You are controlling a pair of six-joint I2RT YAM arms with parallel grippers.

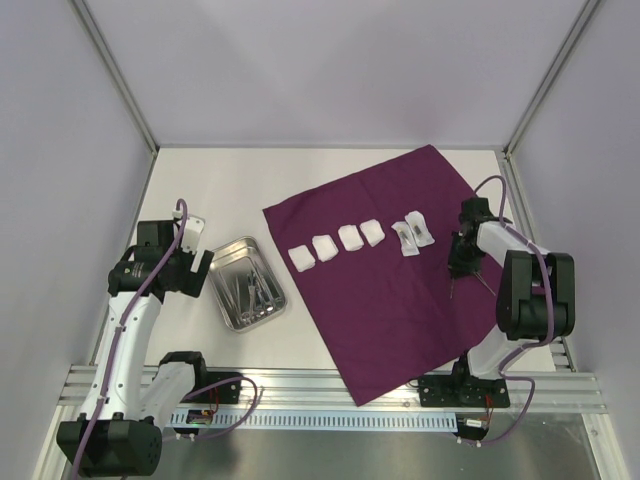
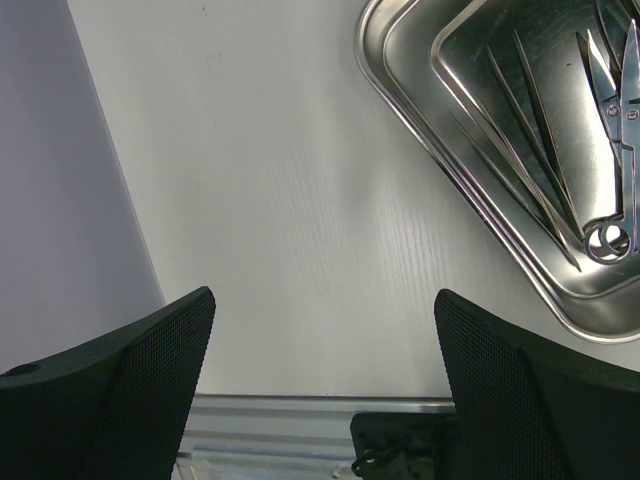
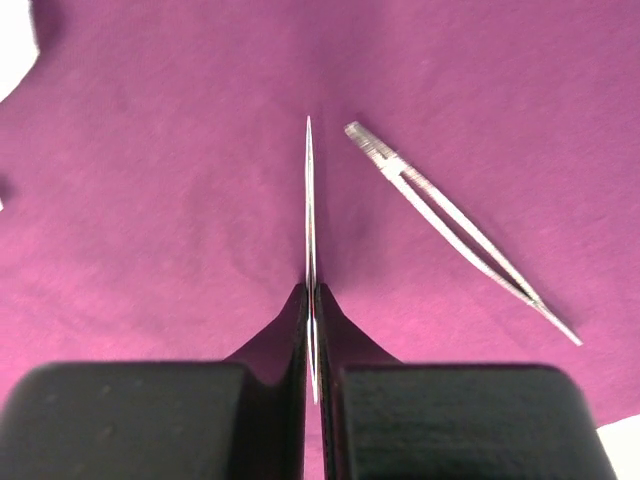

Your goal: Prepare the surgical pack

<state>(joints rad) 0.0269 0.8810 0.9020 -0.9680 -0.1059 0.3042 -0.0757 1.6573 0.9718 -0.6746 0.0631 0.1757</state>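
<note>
Right jaws pinch thin steel tweezers [image 3: 309, 200], seen edge-on, tip pointing up the frame above the dark purple cloth [image 1: 380, 310], which is spread across the right half of the worktop [image 2: 280, 200]. A second pair of tweezers [image 3: 455, 225] lies on the cloth just right of them. White gauze pads [image 1: 350, 237] line the cloth's upper part. Left jaws spread wide over bare worktop, with the steel tray [image 2: 435, 130] holding scissors [image 2: 618, 120] at upper right.

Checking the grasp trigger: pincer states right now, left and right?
Left pincer: open, holding nothing.
Right pincer: closed on a thin steel instrument, seen edge-on, probably tweezers.
</note>
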